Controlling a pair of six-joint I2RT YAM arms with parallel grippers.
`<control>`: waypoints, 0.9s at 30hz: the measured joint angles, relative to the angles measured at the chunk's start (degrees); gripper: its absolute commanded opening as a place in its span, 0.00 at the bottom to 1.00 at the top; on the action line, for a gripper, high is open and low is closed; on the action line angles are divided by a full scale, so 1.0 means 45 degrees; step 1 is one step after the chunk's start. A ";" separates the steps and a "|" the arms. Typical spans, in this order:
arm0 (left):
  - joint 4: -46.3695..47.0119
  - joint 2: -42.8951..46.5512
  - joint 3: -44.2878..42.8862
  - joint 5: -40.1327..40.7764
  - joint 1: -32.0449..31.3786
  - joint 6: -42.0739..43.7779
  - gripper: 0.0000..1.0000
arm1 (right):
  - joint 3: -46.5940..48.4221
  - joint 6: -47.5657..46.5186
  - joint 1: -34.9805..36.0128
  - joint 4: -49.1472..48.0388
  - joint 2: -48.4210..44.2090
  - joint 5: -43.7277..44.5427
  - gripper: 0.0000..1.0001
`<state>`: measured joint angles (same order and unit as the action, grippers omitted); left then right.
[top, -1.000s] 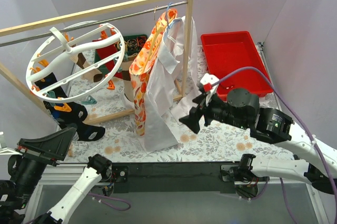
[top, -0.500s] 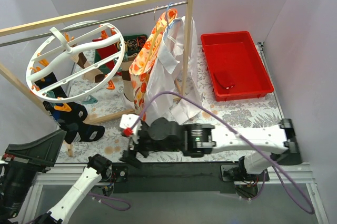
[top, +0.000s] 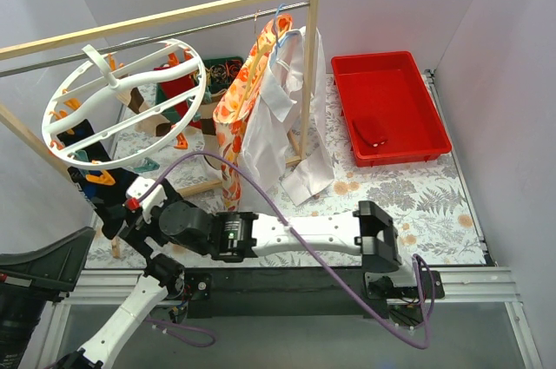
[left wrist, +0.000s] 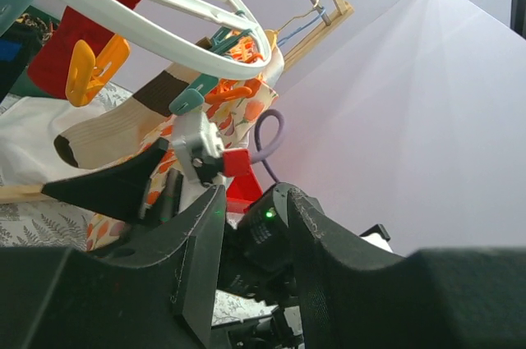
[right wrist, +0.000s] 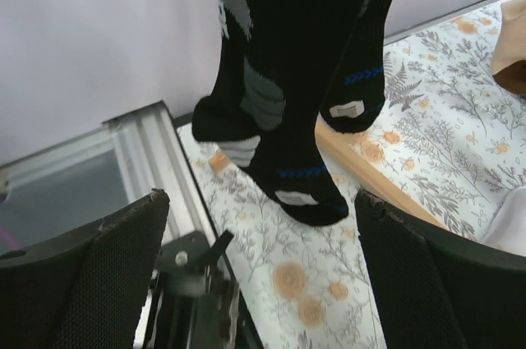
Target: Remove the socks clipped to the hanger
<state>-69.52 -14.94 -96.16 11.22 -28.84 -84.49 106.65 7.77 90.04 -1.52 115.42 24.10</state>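
The white wheel-shaped hanger (top: 122, 100) hangs at the back left, with orange and teal clips. Clipped to it are a red sock (top: 180, 88), a tan-and-brown sock (left wrist: 107, 131) and black socks with blue and white marks (top: 104, 182). My right gripper (top: 122, 223) is open at the near left, just below the black socks (right wrist: 283, 86); their toes hang between and above its fingers (right wrist: 90, 283), untouched. My left gripper (left wrist: 255, 259) is part open and empty, raised at the left near corner (top: 74, 247), looking up at the hanger (left wrist: 164, 0) and at the right arm.
A wooden rack (top: 310, 48) with a metal rail carries an orange floral garment (top: 239, 113) and a white shirt (top: 276, 139). A red bin (top: 408, 82) at the back right holds a dark red item (top: 374, 132). The rack's wooden foot (right wrist: 386, 172) runs beside the black socks.
My right arm has swung from beside the red bin across the table to the left, under the hanger by the black socks. My left gripper has barely moved, staying by the near left corner.
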 measured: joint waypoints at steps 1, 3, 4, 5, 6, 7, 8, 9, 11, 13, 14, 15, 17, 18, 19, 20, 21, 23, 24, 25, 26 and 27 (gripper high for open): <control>-0.0058 0.0005 0.0000 0.0000 0.0000 0.0000 0.34 | 0.0325 0.0000 0.0000 -0.0039 0.0345 0.0175 0.98; -0.0175 0.0010 0.0039 0.0000 0.0000 -0.0034 0.33 | 0.1141 0.0005 0.0000 -0.0131 0.1180 0.0690 0.98; -0.0185 0.0024 0.0083 0.0000 -0.0005 -0.0039 0.33 | 0.1413 0.0005 0.0005 -0.0146 0.1520 0.0903 0.98; -0.0214 0.0049 0.0141 0.0000 -0.0005 -0.0053 0.33 | 0.1647 0.0005 0.0005 -0.0170 0.1836 0.1098 0.98; -0.0233 0.0063 0.0165 0.0000 -0.0005 -0.0068 0.33 | 0.1778 0.0005 0.0005 -0.0165 0.2059 0.1258 0.98; -0.0262 0.0073 0.0199 0.0000 -0.0005 -0.0083 0.33 | 0.1938 0.0000 0.0010 -0.0136 0.2278 0.1438 0.98; -0.0296 0.0078 0.0214 0.0000 -0.0005 -0.0087 0.32 | 0.2166 -0.0005 0.0005 -0.0165 0.2555 0.1603 0.98; -0.0306 0.0078 0.0238 0.0000 -0.0005 -0.0097 0.32 | 0.2375 -0.0019 0.0005 -0.0257 0.2803 0.1797 0.98; -0.0330 0.0078 0.0257 0.0000 -0.0005 -0.0117 0.31 | 0.2618 -0.0063 0.0005 -0.0413 0.3211 0.2191 0.98; -0.0330 0.0092 0.0262 0.0000 -0.0005 -0.0141 0.31 | 0.2793 -0.0126 0.0010 -0.0724 0.3580 0.2497 0.98; -0.0330 0.0097 0.0257 -0.0005 -0.0005 -0.0146 0.31 | 0.2841 -0.0165 0.0010 -0.0913 0.3740 0.2618 0.97; -0.0330 0.0107 0.0257 -0.0005 -0.0005 -0.0146 0.31 | 0.2851 -0.0233 0.0005 -0.1156 0.3891 0.2744 0.97; -0.0350 0.0131 0.0228 -0.0005 -0.0005 -0.0160 0.31 | 0.2939 -0.0427 0.0010 -0.1627 0.4235 0.3041 0.96; -0.0379 0.0131 0.0199 -0.0005 -0.0005 -0.0160 0.31 | 0.3021 -0.0505 0.0010 -0.1851 0.4420 0.3123 0.95; -0.0423 0.0131 0.0151 0.0000 -0.0005 -0.0160 0.31 | 0.3050 -0.0593 0.0005 -0.2137 0.4585 0.3206 0.95; -0.0491 0.0131 0.0078 0.0000 -0.0005 -0.0165 0.31 | 0.3065 -0.0743 0.0010 -0.2438 0.4760 0.3279 0.93; -0.0534 0.0131 0.0024 0.0000 -0.0005 -0.0170 0.31 | 0.3065 -0.0840 0.0005 -0.2691 0.4877 0.3313 0.92; -0.0602 0.0131 -0.0092 0.0010 -0.0005 -0.0175 0.31 | 0.3055 -0.1078 0.0005 -0.3322 0.5076 0.3317 0.90; -0.0646 0.0131 -0.0155 0.0015 -0.0005 -0.0175 0.31 | 0.2992 -0.1180 0.0010 -0.3721 0.5139 0.3274 0.88; -0.0670 0.0131 -0.0223 0.0019 -0.0005 -0.0175 0.31 | 0.2992 -0.1350 0.0005 -0.4036 0.5207 0.3235 0.87; -0.0690 0.0131 -0.0282 0.0034 -0.0010 -0.0180 0.31 | 0.2992 -0.1501 0.0005 -0.4483 0.5275 0.3123 0.83; -0.0743 0.0136 -0.0369 0.0044 -0.0015 -0.0180 0.31 | 0.2992 -0.1608 0.0005 -0.4784 0.5304 0.3011 0.81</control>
<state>-72.86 -14.33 -97.82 11.42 -28.91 -85.30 120.11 0.54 90.06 -23.05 139.28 37.65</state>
